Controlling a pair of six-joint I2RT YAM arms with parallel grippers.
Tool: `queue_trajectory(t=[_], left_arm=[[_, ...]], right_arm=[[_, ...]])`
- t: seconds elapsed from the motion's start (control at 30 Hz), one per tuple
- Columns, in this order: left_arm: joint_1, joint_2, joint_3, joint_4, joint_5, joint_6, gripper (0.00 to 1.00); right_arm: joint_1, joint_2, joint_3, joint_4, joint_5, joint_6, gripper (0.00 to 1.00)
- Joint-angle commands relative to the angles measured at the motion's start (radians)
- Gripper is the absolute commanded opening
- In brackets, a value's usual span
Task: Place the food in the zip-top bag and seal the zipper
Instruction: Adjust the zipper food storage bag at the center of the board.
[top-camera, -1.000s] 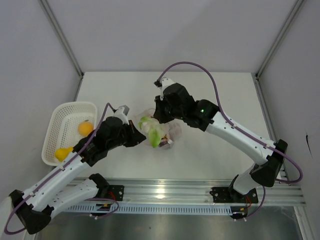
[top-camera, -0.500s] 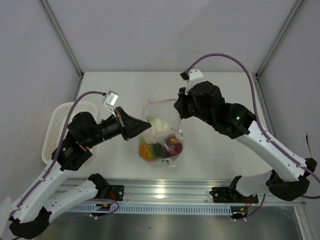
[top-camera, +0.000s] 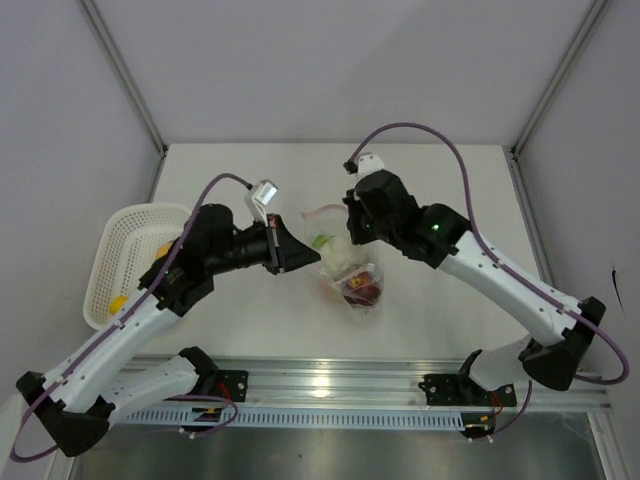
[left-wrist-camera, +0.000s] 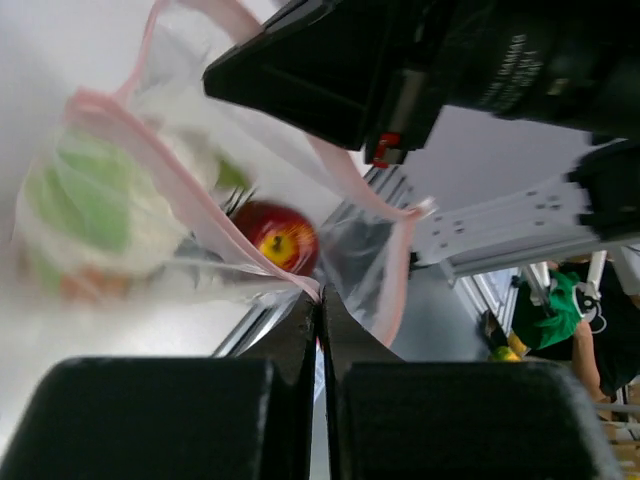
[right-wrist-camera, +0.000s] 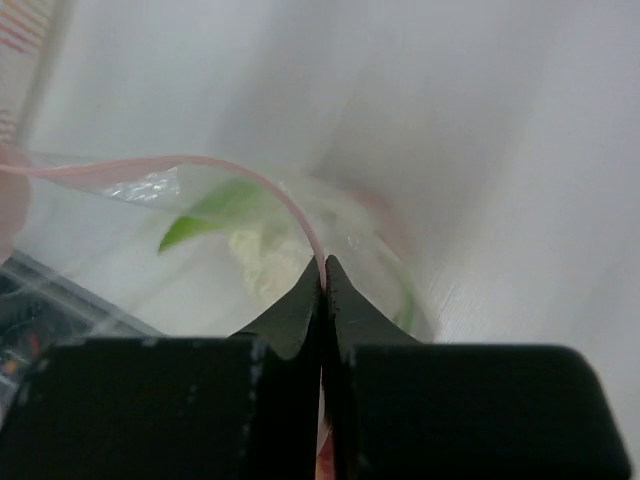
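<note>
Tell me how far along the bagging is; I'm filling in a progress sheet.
Done: the red apple and leafy piece sit inside the zip-top bag. In hand: the left gripper and right gripper are each shut on the zipper, whose mouth gapes open. Left: a yellow piece shows in the basket, and the zipper is not yet sealed.

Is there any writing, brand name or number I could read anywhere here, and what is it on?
Nothing can be read for certain.
White print on the right arm's black housing: too blurred to read.
Small sticker by the left arm's base: too small to read.
zip-top bag and basket: no text visible.
</note>
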Motion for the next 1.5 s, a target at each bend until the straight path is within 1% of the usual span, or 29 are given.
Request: queue_trajectory(t=[0.0, 0.07, 0.13, 0.2, 0.23, 0.37, 0.4, 0.47, 0.5, 0.57, 0.63, 0.67, 0.7, 0.77, 0.83, 0.9, 0.97, 1.1, 1.2, 1.27, 1.37, 1.4, 1.43, 1.47], left_arm=[[0.001, -0.071, 0.135, 0.091, 0.091, 0.005, 0.01], [0.001, -0.086, 0.113, 0.102, 0.103, -0.018, 0.00], [0.003, -0.103, 0.085, 0.115, 0.088, -0.022, 0.01], [0.004, -0.098, 0.025, 0.067, 0.033, -0.025, 0.00], [0.003, -0.073, 0.013, 0.051, 0.018, -0.025, 0.00], [0.006, 0.012, -0.082, 0.039, 0.016, -0.018, 0.01], [0.006, 0.024, -0.090, 0.045, 0.017, -0.015, 0.01], [0.009, 0.043, -0.095, 0.053, 0.016, -0.010, 0.01], [0.015, 0.043, -0.084, 0.057, 0.031, -0.007, 0.01], [0.016, 0.026, -0.008, 0.059, 0.039, 0.011, 0.01], [0.016, 0.015, 0.086, 0.043, 0.040, 0.041, 0.01], [0.016, 0.008, 0.176, 0.021, 0.037, 0.047, 0.01], [0.016, 0.006, 0.207, 0.005, 0.036, 0.059, 0.01], [0.016, 0.006, 0.282, -0.022, 0.039, 0.064, 0.01], [0.015, -0.003, 0.289, -0.021, 0.046, 0.056, 0.01], [0.015, -0.017, 0.238, 0.005, 0.050, 0.041, 0.01], [0.016, -0.016, 0.177, 0.013, 0.040, 0.030, 0.01], [0.018, 0.026, 0.033, 0.059, 0.045, 0.007, 0.01], [0.021, 0.090, 0.004, 0.040, 0.037, 0.010, 0.01], [0.023, 0.109, -0.013, 0.057, 0.046, 0.011, 0.01], [0.026, 0.084, 0.003, 0.066, 0.034, 0.027, 0.01], [0.027, 0.074, 0.014, 0.057, 0.004, 0.042, 0.01], [0.029, 0.063, 0.025, 0.045, -0.012, 0.053, 0.01], [0.035, 0.038, 0.057, 0.018, -0.025, 0.062, 0.15]], right_arm=[[0.013, -0.135, 0.114, -0.016, 0.038, -0.004, 0.00], [0.024, -0.161, 0.114, -0.013, 0.032, 0.013, 0.00], [0.021, -0.186, 0.062, 0.016, 0.017, 0.016, 0.00], [0.001, -0.184, 0.008, 0.049, 0.001, 0.020, 0.00], [-0.023, -0.163, -0.042, 0.054, -0.028, 0.025, 0.00], [-0.042, -0.097, -0.133, 0.097, -0.063, 0.043, 0.00], [-0.040, -0.088, -0.144, 0.124, -0.074, 0.042, 0.00], [-0.042, -0.059, -0.140, 0.128, -0.085, 0.037, 0.00], [-0.042, -0.049, -0.106, 0.111, -0.080, 0.026, 0.00], [-0.042, -0.048, -0.057, 0.074, -0.059, 0.011, 0.00], [-0.040, -0.057, 0.032, 0.053, -0.043, -0.010, 0.00], [-0.040, -0.069, 0.061, 0.030, -0.031, -0.018, 0.00], [-0.040, -0.074, 0.113, 0.019, -0.026, -0.026, 0.00], [-0.039, -0.086, 0.152, -0.010, -0.019, -0.027, 0.00], [-0.034, -0.114, 0.164, -0.013, -0.022, -0.018, 0.00], [-0.036, -0.147, 0.138, 0.009, -0.037, -0.007, 0.00], [-0.042, -0.157, 0.076, 0.040, -0.040, -0.001, 0.00], [-0.071, -0.117, 0.000, 0.065, -0.052, -0.001, 0.00], [-0.088, -0.074, -0.035, 0.086, -0.069, -0.003, 0.00], [-0.089, -0.057, -0.034, 0.089, -0.066, -0.009, 0.00], [-0.091, -0.063, -0.021, 0.086, -0.057, -0.020, 0.00], [-0.092, -0.065, -0.006, 0.082, -0.054, -0.029, 0.00], [-0.094, -0.066, 0.003, 0.079, -0.049, -0.032, 0.00], [-0.096, -0.069, 0.011, 0.073, -0.043, -0.033, 0.00]])
